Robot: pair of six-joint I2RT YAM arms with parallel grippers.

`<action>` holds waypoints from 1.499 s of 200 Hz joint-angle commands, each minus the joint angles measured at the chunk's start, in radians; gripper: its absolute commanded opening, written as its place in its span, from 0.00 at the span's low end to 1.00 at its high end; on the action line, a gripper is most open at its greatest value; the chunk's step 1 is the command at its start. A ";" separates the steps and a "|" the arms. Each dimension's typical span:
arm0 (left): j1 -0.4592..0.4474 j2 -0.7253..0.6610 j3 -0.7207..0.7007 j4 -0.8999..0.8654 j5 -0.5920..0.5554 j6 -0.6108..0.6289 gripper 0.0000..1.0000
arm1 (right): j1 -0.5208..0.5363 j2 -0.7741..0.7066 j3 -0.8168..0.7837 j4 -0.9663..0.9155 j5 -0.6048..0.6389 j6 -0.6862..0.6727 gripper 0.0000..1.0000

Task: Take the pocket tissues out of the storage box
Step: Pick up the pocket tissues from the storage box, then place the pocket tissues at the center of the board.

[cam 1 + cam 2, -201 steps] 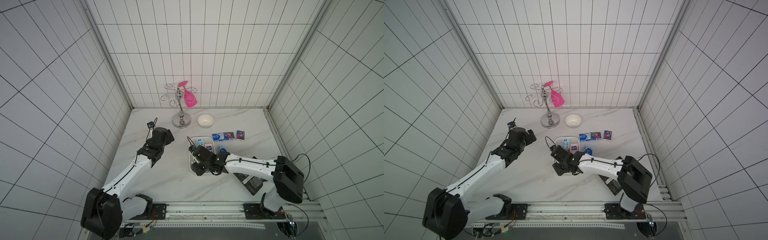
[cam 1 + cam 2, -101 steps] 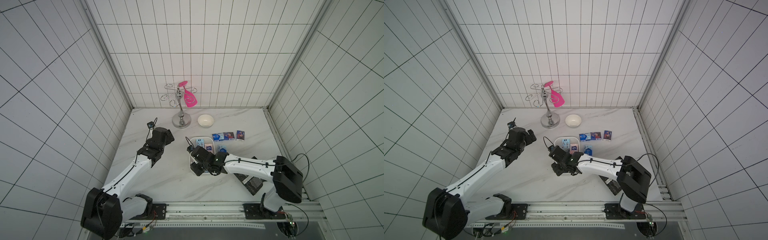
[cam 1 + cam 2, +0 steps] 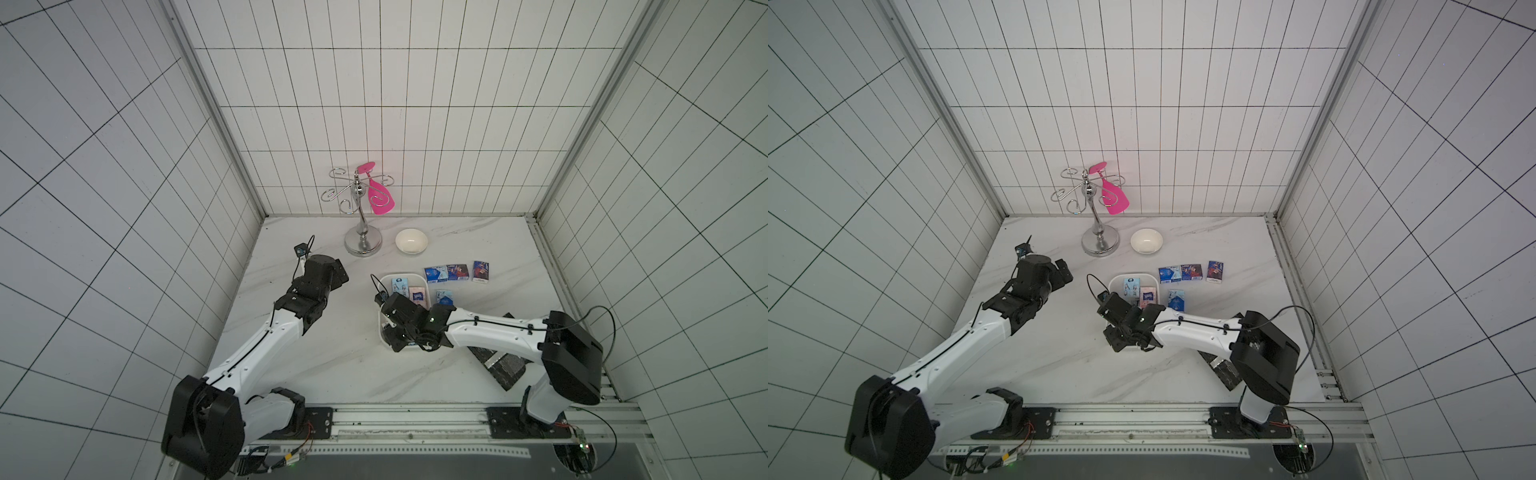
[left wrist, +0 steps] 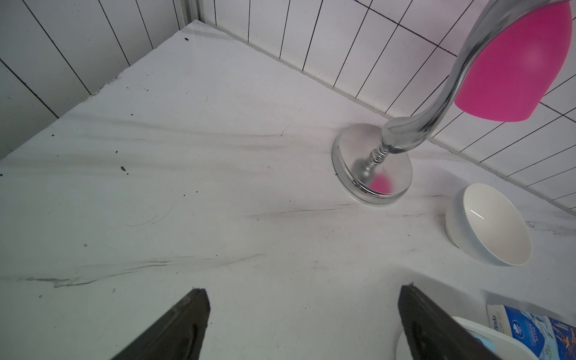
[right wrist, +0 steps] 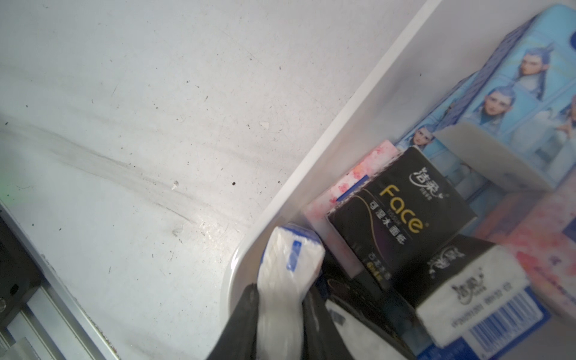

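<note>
The white storage box (image 3: 401, 276) (image 3: 1128, 275) sits mid-table, its wall (image 5: 343, 140) running diagonally through the right wrist view. Inside lie several pocket tissues: light blue ones (image 5: 523, 93), a black "Face" packet (image 5: 402, 212) and pink ones (image 5: 352, 177). My right gripper (image 5: 280, 299) (image 3: 392, 336) is down in the box's near corner, shut on a white-and-blue packet (image 5: 290, 258) standing on edge. Several packets (image 3: 457, 272) (image 3: 1191, 272) lie on the table right of the box. My left gripper (image 4: 305, 299) (image 3: 338, 276) hangs open over bare table, left of the box.
A chrome hook stand (image 3: 363, 243) with a pink spatula (image 3: 379, 199) and a small white bowl (image 3: 411, 241) (image 4: 489, 227) stand at the back. Black-and-silver foil pouches (image 3: 498, 365) lie under the right arm. The metal rail (image 3: 415, 419) runs along the front edge.
The right gripper's jaws have closed onto the white-and-blue packet in the box's near corner. The left arm has not moved.
</note>
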 commanded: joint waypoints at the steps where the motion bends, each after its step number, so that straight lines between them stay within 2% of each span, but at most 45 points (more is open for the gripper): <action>1: 0.000 -0.013 -0.001 0.004 0.002 -0.002 0.98 | 0.009 -0.060 0.036 -0.004 0.024 0.005 0.24; 42: 0.000 -0.022 0.000 0.002 -0.007 0.001 0.98 | 0.007 -0.133 0.031 -0.010 0.067 0.000 0.23; 81: 0.000 -0.032 0.001 0.002 -0.011 0.005 0.98 | -0.017 -0.216 0.039 -0.051 0.163 -0.027 0.23; 134: 0.000 -0.036 0.006 0.002 0.003 0.013 0.98 | -0.147 -0.344 -0.002 -0.055 0.212 -0.033 0.21; 163: 0.000 -0.038 0.009 0.002 -0.001 0.017 0.98 | -0.238 -0.381 -0.022 -0.099 0.320 -0.049 0.20; 187: 0.000 -0.040 0.008 0.002 -0.003 0.018 0.98 | -0.326 -0.377 -0.041 -0.157 0.455 -0.055 0.20; 206: 0.000 -0.040 0.007 0.003 -0.004 0.017 0.98 | -0.392 -0.370 -0.068 -0.171 0.504 -0.058 0.20; 254: 0.000 -0.027 0.007 0.004 0.008 0.011 0.98 | -0.512 -0.279 -0.099 -0.172 0.502 -0.057 0.20; 300: 0.000 -0.018 0.005 0.004 0.017 0.002 0.98 | -0.544 -0.099 -0.071 -0.127 0.446 -0.056 0.19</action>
